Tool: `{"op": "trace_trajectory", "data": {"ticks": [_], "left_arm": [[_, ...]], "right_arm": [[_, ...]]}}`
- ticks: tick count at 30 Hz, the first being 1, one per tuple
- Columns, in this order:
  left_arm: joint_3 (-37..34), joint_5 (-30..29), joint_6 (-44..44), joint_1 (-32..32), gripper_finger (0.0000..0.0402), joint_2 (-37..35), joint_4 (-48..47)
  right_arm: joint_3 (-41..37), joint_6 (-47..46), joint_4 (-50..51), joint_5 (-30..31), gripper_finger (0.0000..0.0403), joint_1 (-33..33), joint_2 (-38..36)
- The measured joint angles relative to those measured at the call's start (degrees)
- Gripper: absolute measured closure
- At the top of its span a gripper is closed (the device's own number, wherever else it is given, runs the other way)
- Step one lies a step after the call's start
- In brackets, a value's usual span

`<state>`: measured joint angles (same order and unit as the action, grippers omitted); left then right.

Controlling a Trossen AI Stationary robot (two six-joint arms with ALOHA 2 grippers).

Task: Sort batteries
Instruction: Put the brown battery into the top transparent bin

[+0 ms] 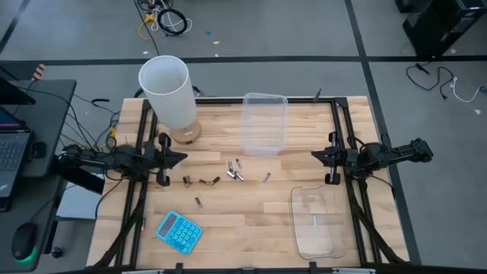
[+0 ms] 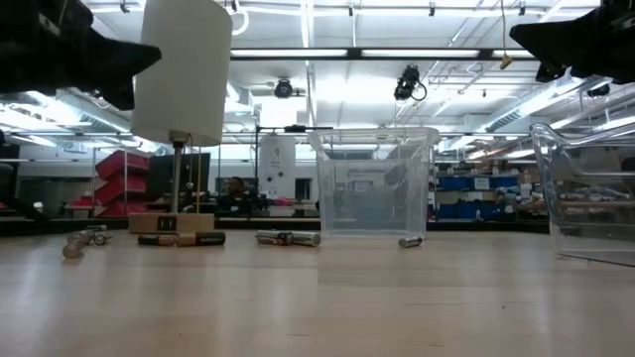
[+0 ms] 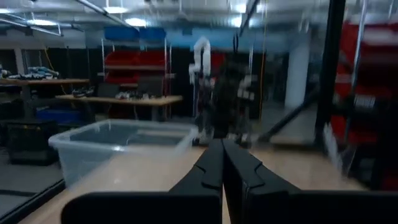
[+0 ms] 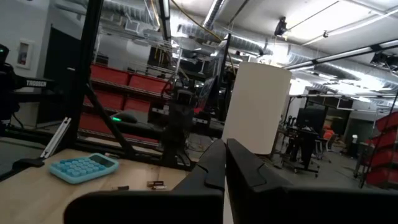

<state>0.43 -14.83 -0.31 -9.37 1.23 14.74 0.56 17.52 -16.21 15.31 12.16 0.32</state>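
Sorting: not started; small dark and silvery cylindrical batteries (image 1: 234, 170) lie loose mid-table.
Left gripper (image 1: 179, 157): fingers together, empty, raised at left.
Right gripper (image 1: 316, 156): fingers together, empty, raised at right.
Tip: spread fingers, descend square across one cell.

Batteries (image 2: 288, 238) lie scattered on the table (image 2: 317, 297) beside a clear tub (image 2: 375, 188).
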Motion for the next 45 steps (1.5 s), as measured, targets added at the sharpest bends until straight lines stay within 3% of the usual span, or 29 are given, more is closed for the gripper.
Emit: {"op": "trace_trajectory", "data": {"ticks": [5,8,10,15,20,32,38,45], "left_arm": [[0.0,0.1,-4.2,0.0,0.0400,0.0,11.2],[0.0,2.9,-15.7,0.0,0.0400,0.0,14.3],[0.0,5.3,-17.7,0.0,0.0400,0.0,15.7],[0.0,1.4,-16.7,0.0,0.0400,0.0,16.2],[0.0,1.3,-17.9,0.0,0.0400,0.0,16.2],[0.0,9.4,-18.0,-0.6,0.0400,0.9,22.7],[0.0,4.0,-16.1,-1.5,0.0400,6.9,27.4],[4.4,3.9,-12.8,-1.6,0.0400,18.2,27.6]], "right_arm": [[0.0,0.0,0.0,0.0,0.0400,0.0,0.0],[0.0,0.0,0.0,0.0,0.0400,0.0,0.0],[0.0,0.0,0.0,0.0,0.0400,0.0,0.0],[0.0,0.0,-0.1,0.0,0.0400,0.0,0.0],[0.0,0.0,-0.6,0.0,0.0400,0.0,0.0],[0.0,-1.9,-1.9,0.0,0.0400,0.0,0.0],[0.0,-10.4,-3.6,0.0,0.0400,0.1,0.0],[0.0,-10.0,-6.0,0.0,0.0400,0.1,0.0]]}}
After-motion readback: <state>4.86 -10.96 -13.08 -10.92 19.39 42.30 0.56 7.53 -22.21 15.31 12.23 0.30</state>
